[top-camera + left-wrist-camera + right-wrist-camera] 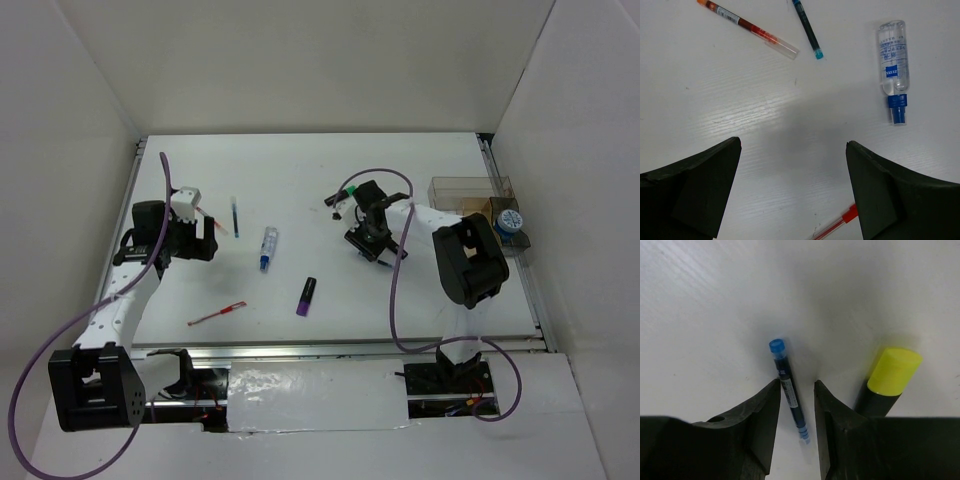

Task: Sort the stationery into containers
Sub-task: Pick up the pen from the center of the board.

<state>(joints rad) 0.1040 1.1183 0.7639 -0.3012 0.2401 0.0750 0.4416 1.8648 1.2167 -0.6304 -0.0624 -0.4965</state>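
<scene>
White matte table. Left gripper hangs over it, jaws spread wide, nothing held; probably poised to choose. Ahead lie slim clear-barrelled red pen, teal-tipped blue pen and glossy white-blue tube, all loose. Right gripper low, jaws narrowly parted astride blue-capped pen lying flat, not clamped. Yellow-capped highlighter just beside. Clear thin-walled box far right, round tape roll beside it.

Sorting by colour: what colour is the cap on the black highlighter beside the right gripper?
Yellow; the black highlighter shows best in the right wrist view.
</scene>
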